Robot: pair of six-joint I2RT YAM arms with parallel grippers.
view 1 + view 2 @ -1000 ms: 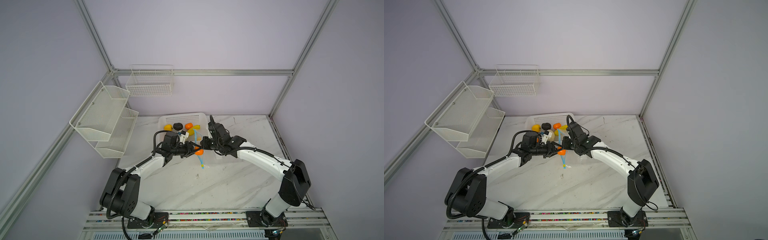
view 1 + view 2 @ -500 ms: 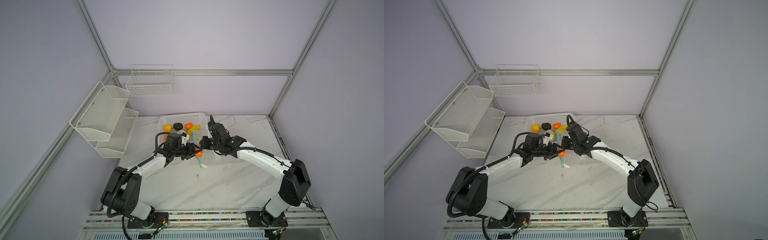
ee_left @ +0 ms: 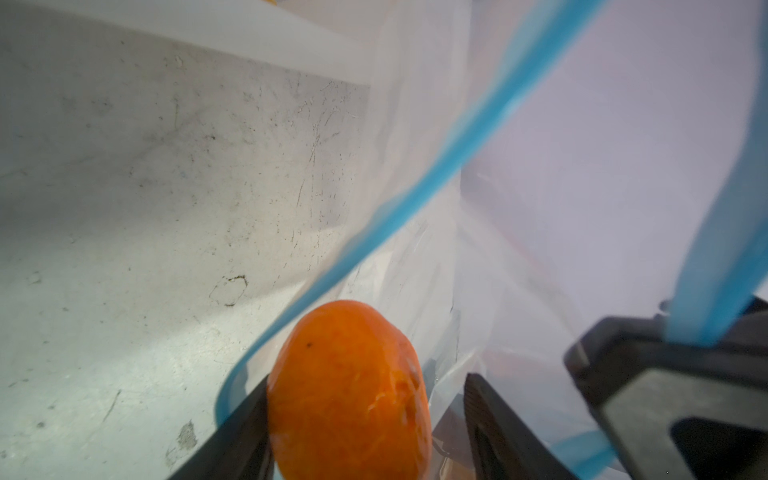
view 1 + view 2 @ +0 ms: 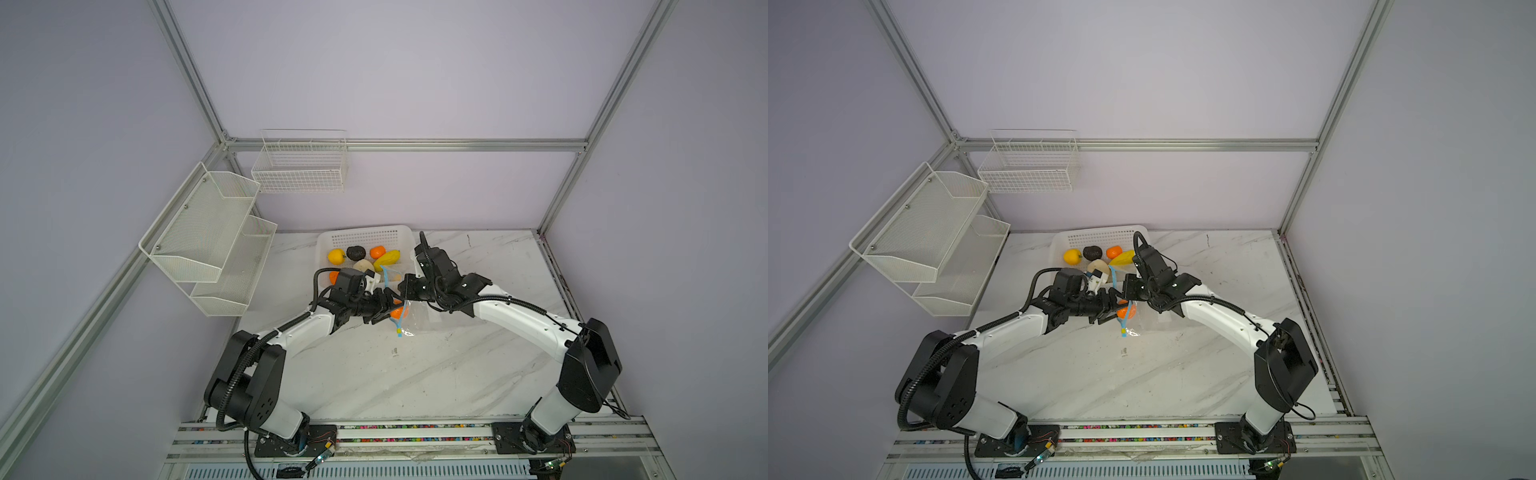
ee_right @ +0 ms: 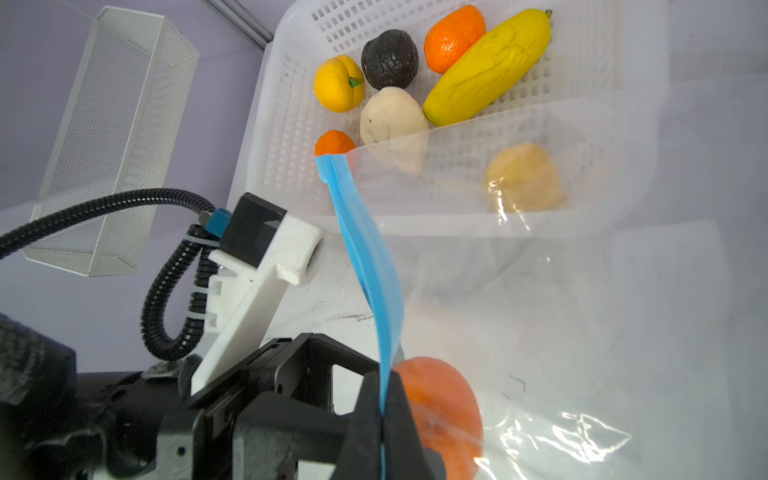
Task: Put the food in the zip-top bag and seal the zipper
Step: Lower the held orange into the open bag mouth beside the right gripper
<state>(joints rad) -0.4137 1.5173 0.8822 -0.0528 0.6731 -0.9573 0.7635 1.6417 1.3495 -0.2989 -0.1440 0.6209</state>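
Observation:
My left gripper (image 3: 365, 382) is open inside the mouth of the clear zip-top bag (image 4: 428, 320). An orange fruit (image 3: 349, 390) sits between its jaws, against one finger and apart from the other. My right gripper (image 5: 380, 380) is shut on the light-blue zipper (image 5: 365, 249) and holds the bag's mouth up. Both top views show the orange fruit (image 4: 1124, 312) at the bag's mouth between the two grippers. Other food lies in the white basket (image 5: 291, 104): an elongated yellow piece (image 5: 488, 68), a dark one (image 5: 389, 59), a cream one (image 5: 392, 114), and more orange and yellow pieces.
The basket (image 4: 365, 235) stands at the back of the marble table, just behind both grippers. A white two-tier mesh shelf (image 4: 208, 232) hangs on the left wall and a wire basket (image 4: 301, 166) on the back wall.
My left gripper's jaws have widened around the orange fruit, which has sunk slightly at the bag's mouth. My right gripper has kept its hold on the zipper and has not moved.

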